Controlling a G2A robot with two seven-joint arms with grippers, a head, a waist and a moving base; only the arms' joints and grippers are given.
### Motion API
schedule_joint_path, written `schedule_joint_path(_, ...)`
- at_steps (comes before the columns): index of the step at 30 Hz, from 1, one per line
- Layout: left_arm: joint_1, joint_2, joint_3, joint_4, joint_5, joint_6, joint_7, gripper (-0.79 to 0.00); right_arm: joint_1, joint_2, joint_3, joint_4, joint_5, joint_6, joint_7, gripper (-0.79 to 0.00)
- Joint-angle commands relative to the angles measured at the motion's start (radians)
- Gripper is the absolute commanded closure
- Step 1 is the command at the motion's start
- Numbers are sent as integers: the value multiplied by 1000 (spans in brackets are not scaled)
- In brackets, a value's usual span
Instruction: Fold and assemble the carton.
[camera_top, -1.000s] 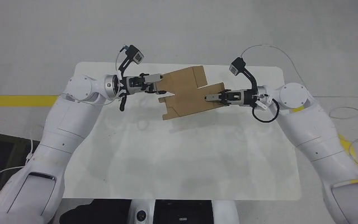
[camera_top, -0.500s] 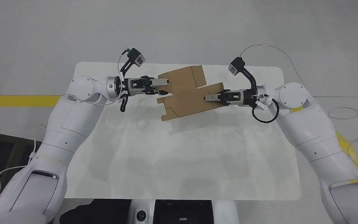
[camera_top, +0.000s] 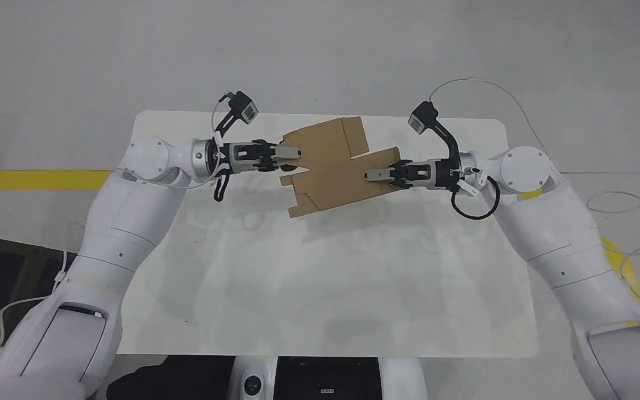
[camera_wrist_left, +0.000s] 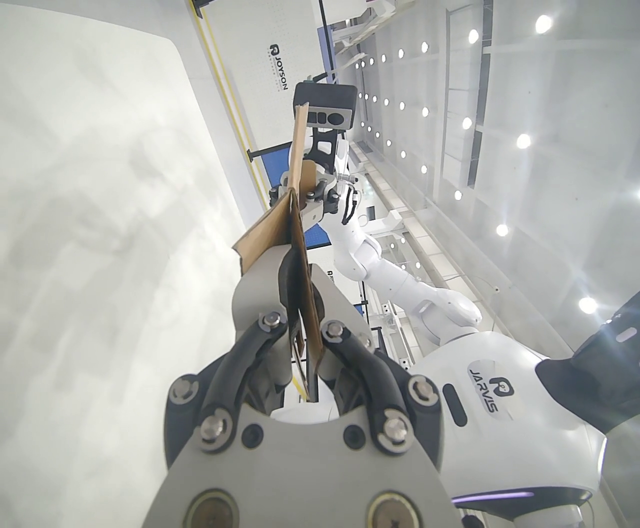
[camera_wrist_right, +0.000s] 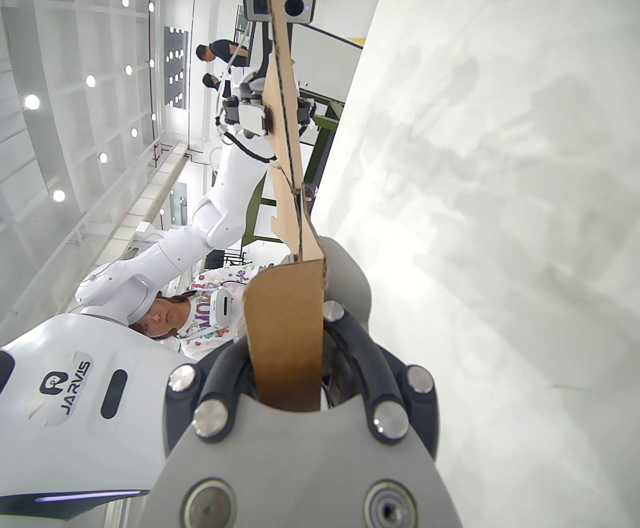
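Observation:
A flat brown carton (camera_top: 335, 165) hangs above the far middle of the white table (camera_top: 330, 290), held between both arms. My left gripper (camera_top: 292, 153) is shut on the carton's left edge; its wrist view shows the cardboard (camera_wrist_left: 295, 260) edge-on between the fingers (camera_wrist_left: 260, 285). My right gripper (camera_top: 372, 175) is shut on the right flap, and the carton (camera_wrist_right: 285, 320) runs from its jaws toward the left gripper (camera_wrist_right: 252, 117) farther off. The right gripper (camera_wrist_left: 315, 197) also shows at the sheet's far end in the left wrist view.
The table edge (camera_top: 300, 352) runs along the front, with grey floor beyond the back edge. A yellow floor stripe (camera_top: 45, 180) lies left of the table. A thin cable (camera_top: 500, 95) loops over the far right corner.
My left gripper has closed on the carton's left edge. The right arm has kept still.

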Motion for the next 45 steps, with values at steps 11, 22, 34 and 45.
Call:
schedule_joint_path(11, 10, -3, -19, -15, -3, 2, -9, 0, 4, -2, 16, 13, -63, 18, 9, -785)
schedule_joint_path(22, 9, 1, -22, -33, 31, -13, -149, 0, 5, 35, 132, 3, -186, -139, 16, -785)
schedule_joint_path(34, 15, 1, -14, -48, 93, -40, -122, 0, 43, 10, 50, -81, -10, -203, 65, -785)
schedule_joint_path(45, 4, -11, 1, -37, 76, -47, -114, 0, 70, -22, -60, -40, 67, -225, 43, -773)
